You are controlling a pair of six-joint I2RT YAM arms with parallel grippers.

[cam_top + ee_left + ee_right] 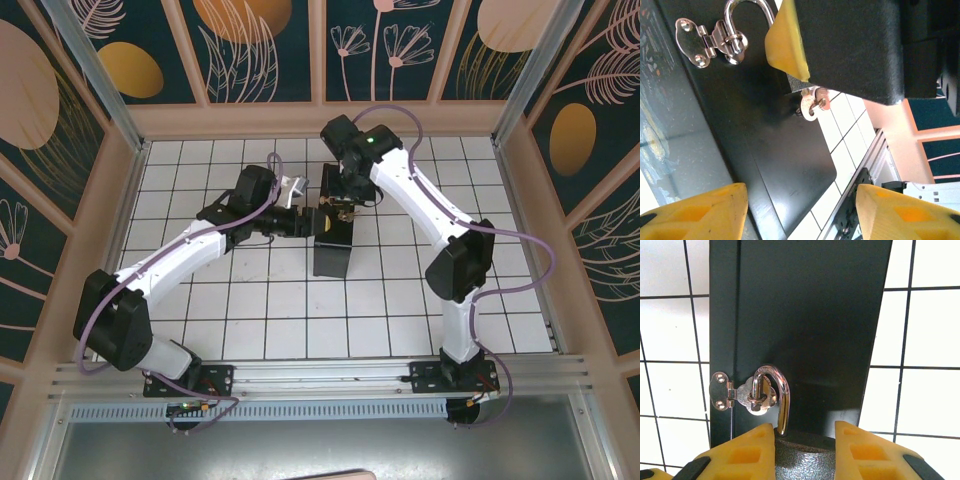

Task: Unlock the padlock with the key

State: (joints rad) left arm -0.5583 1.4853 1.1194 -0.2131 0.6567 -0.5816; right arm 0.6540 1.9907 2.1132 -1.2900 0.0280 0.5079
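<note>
The padlock (805, 460) has a grey hammered body and a silver shackle (777, 395). The shackle passes through the hasp (745, 396) on the upright black box (805, 315). My right gripper (805, 434) is shut on the padlock body, one yellow finger on each side. In the left wrist view the small silvery key (812, 105) sticks out under the padlock, just below the right gripper's yellow finger (785, 40). My left gripper (800, 210) stands open a short way from the key, with the box face and white tiles beyond its fingers. From above, both grippers (305, 222) (345, 205) meet at the box (332, 250).
The box stands mid-floor on white tiles (260, 300). Wooden walls (120, 230) close in the left, right and back. An aluminium rail (330, 375) with both arm bases runs along the near edge. Open tiles lie in front of the box.
</note>
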